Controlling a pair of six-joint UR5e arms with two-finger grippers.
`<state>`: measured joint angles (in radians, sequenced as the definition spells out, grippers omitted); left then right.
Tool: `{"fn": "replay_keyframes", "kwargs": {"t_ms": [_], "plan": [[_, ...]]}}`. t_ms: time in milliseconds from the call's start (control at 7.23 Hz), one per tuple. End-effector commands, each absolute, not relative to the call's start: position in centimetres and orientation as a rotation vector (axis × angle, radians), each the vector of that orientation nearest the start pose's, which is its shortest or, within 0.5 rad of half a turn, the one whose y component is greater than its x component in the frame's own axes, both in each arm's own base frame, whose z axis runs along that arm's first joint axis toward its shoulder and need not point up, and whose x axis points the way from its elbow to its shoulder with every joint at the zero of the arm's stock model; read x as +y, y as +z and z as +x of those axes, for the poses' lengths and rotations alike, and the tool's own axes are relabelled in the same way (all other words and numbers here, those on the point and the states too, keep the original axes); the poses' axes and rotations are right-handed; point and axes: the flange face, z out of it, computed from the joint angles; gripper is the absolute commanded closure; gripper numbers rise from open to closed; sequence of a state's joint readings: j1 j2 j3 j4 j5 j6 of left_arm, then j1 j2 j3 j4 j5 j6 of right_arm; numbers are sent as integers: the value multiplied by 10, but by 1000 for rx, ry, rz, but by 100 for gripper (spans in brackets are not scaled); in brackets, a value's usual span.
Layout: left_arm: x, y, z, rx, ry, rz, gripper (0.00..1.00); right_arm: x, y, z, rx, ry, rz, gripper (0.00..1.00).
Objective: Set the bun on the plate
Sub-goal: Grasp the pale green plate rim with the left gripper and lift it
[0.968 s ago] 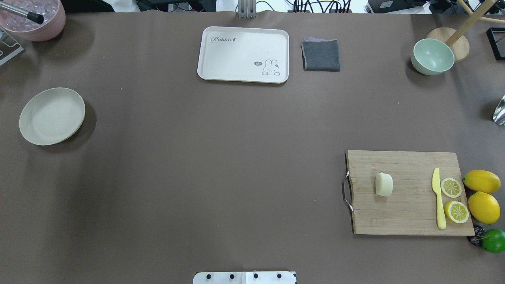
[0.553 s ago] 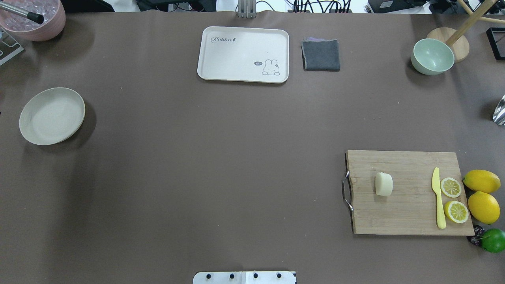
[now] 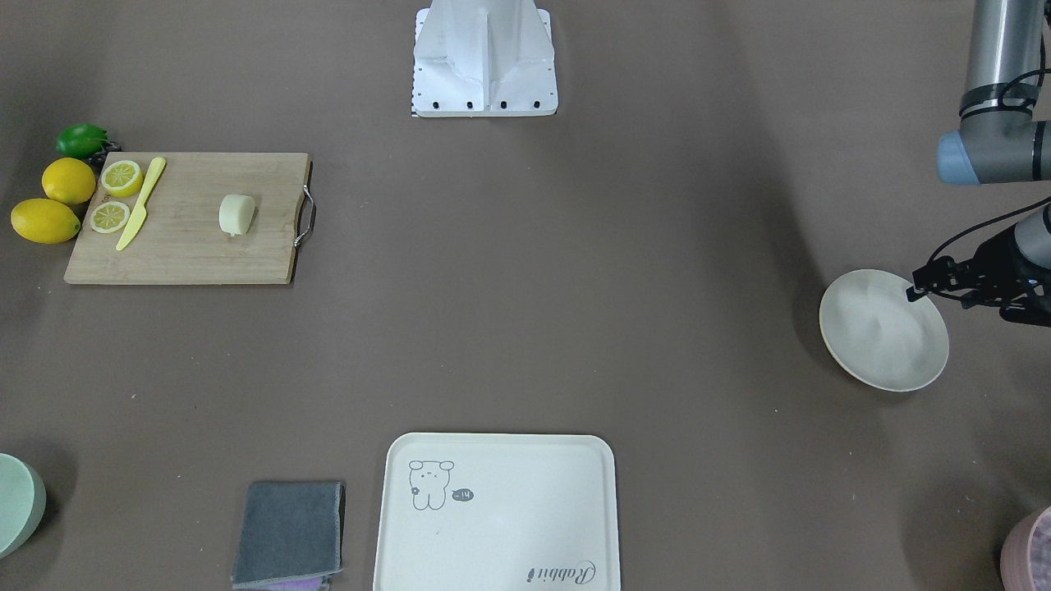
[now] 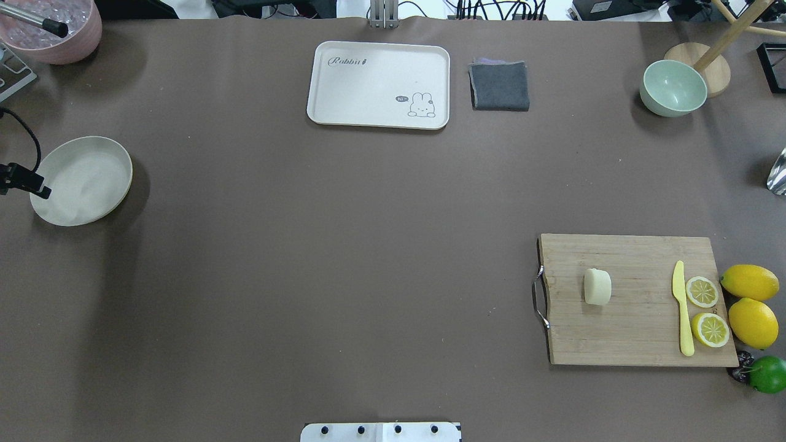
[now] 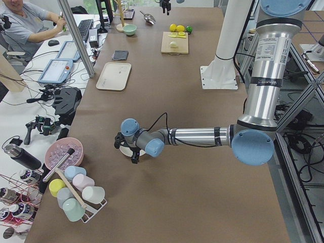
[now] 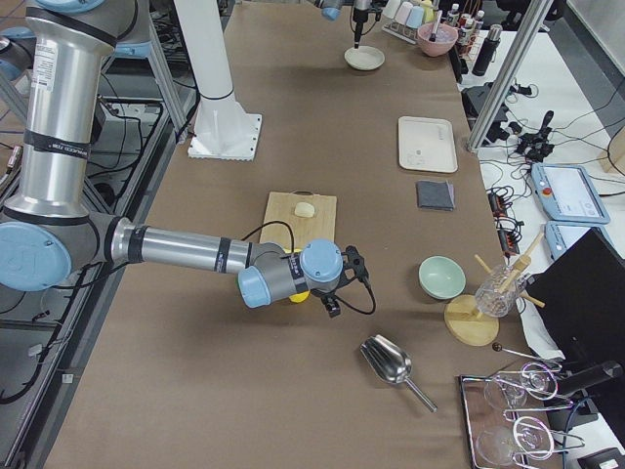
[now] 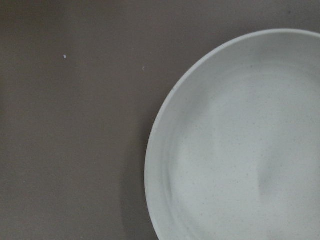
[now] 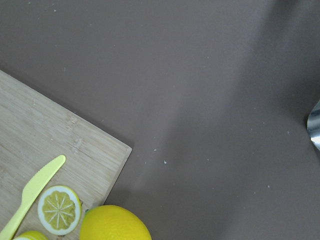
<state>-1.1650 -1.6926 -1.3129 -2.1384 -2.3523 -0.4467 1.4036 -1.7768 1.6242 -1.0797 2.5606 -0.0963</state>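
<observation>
The pale cream bun [image 4: 597,286] lies on a wooden cutting board [image 4: 638,319] at the right front, also seen in the front view [image 3: 236,213]. The round off-white plate [image 4: 86,178] sits empty at the far left, and it fills the right half of the left wrist view [image 7: 240,150]. My left gripper [image 3: 961,279] hangs over the plate's outer rim. Only black hardware and a cable show, but it is open and empty. My right gripper [image 6: 337,283] shows only in the exterior right and left views, beyond the board's lemon end. It is open and empty.
A yellow knife [image 4: 681,307], two lemon slices [image 4: 702,291], two lemons [image 4: 749,282] and a lime [image 4: 767,374] crowd the board's right end. At the back are a cream tray [image 4: 377,83], a grey cloth [image 4: 500,86], a green bowl [image 4: 673,89] and a pink bowl [image 4: 55,31].
The end of my left arm has come into the overhead view at the left edge, over the plate's rim. The bun and the plate have not moved.
</observation>
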Motion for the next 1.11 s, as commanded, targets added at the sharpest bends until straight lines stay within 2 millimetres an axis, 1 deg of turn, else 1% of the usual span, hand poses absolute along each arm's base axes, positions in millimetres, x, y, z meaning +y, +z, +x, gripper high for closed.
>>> {"fn": "replay_keyframes", "kwargs": {"t_ms": [0, 138, 277, 415, 553, 691, 830, 968], "plan": [[-552, 660, 176, 868, 145, 48, 8, -416, 653, -19, -996, -417, 300, 0], [-545, 668, 174, 862, 142, 35, 18, -416, 651, -19, -996, -418, 302, 0], [-546, 668, 174, 862, 134, 32, 33, -417, 652, -19, -992, -416, 302, 0], [-546, 669, 173, 862, 105, 19, 65, -417, 651, -19, -983, -412, 304, 0], [-552, 661, 177, 863, 44, -4, 100, -418, 649, -19, -977, -411, 308, 0], [-556, 656, 178, 867, 40, 0, 100, -426, 647, -17, -929, -363, 302, 0], [-560, 637, 178, 883, 45, 27, 100, -435, 633, -17, -924, -302, 299, 1], [-564, 587, 170, 934, 21, 82, 100, -448, 591, -24, -952, -218, 303, 2]]}}
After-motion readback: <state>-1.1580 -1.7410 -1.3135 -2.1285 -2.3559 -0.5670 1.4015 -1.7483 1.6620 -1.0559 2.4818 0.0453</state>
